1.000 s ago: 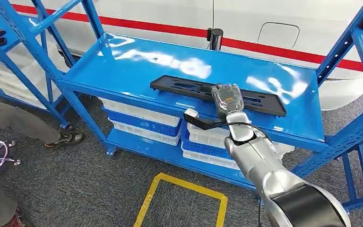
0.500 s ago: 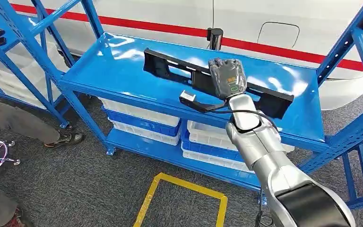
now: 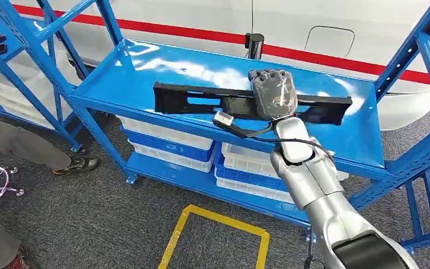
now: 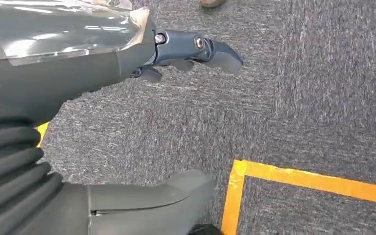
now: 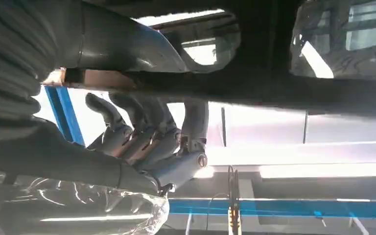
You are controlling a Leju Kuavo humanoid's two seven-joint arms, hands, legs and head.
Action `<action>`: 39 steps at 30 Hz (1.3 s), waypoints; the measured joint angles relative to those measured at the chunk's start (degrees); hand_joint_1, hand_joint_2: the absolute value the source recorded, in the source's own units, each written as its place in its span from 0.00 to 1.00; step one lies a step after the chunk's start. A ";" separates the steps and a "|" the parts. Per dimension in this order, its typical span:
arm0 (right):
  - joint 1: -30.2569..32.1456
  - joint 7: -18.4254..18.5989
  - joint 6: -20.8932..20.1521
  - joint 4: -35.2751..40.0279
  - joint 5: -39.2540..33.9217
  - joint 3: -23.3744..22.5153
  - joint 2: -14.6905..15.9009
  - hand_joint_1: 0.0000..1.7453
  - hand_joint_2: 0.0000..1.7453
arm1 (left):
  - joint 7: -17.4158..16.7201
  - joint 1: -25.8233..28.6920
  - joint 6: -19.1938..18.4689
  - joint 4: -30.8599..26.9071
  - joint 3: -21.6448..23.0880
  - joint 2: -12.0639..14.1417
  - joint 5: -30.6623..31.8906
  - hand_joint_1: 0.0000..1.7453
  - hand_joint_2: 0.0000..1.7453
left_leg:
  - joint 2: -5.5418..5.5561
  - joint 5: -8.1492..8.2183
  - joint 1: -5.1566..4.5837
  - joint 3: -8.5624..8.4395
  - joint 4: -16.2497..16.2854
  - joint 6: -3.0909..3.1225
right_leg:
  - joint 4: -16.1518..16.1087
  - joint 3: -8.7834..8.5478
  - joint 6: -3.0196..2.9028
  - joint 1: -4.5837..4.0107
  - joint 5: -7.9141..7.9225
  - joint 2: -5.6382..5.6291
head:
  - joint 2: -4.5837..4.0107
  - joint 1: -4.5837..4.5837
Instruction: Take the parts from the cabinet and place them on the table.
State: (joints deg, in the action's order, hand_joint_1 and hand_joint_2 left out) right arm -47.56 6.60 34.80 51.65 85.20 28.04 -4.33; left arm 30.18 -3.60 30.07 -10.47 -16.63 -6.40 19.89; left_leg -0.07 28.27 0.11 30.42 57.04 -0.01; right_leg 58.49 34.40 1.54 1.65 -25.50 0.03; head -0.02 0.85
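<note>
A long black plastic part (image 3: 201, 100) with cut-out slots hangs level above the top shelf of the blue cabinet (image 3: 145, 73). My right hand (image 3: 272, 94) grips it a little right of its middle, fingers wrapped over the bar. In the right wrist view the dark part (image 5: 274, 78) crosses close to the camera with the fingers (image 5: 147, 132) curled around it. My left hand (image 4: 103, 122) hangs over grey carpet with its fingers apart and nothing in it.
White and blue bins (image 3: 168, 143) fill the lower shelves. Blue uprights (image 3: 409, 56) flank the shelf on both sides. A white vehicle with a red stripe (image 3: 201, 31) stands behind. Yellow floor tape (image 3: 218, 224) marks a square on the carpet; a person's shoes (image 3: 81, 163) stand at left.
My right hand has lifted the black part off the shelf and turned it from a slant to nearly level, higher above the shelf than before.
</note>
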 joint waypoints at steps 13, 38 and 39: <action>7.77 -0.37 -0.50 14.12 0.00 4.94 3.80 0.93 1.00 | 0.00 -0.17 0.31 0.00 -0.46 0.13 -0.15 0.00 1.00 | -0.01 0.03 0.00 0.06 -0.01 0.03 | -0.01 0.03 0.00 0.00 -0.01 0.00 | 0.00 -0.02; 11.70 -6.37 -0.42 21.07 -4.07 6.34 7.04 0.93 1.00 | -1.42 -0.29 1.16 -0.09 -2.19 0.11 0.04 0.00 1.00 | 0.00 0.03 0.00 0.04 0.00 0.03 | -0.01 0.03 0.00 0.00 0.00 0.00 | 0.00 0.02; 12.36 -7.33 -1.47 21.97 -6.19 6.43 7.37 0.93 1.00 | -1.44 -0.30 0.98 -0.09 -2.40 0.11 -0.11 0.00 1.00 | 0.01 0.03 0.00 0.05 0.00 0.04 | -0.01 0.02 0.00 0.00 -0.01 0.01 | 0.00 0.00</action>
State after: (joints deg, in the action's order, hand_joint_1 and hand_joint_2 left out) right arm -35.20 -0.72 33.33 73.62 79.00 34.47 3.04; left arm 28.74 -3.90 31.06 -10.56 -19.04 -6.29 19.78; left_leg -0.05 28.30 0.11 30.47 57.04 0.02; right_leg 58.49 34.42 1.54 1.65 -25.50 0.04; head -0.02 0.85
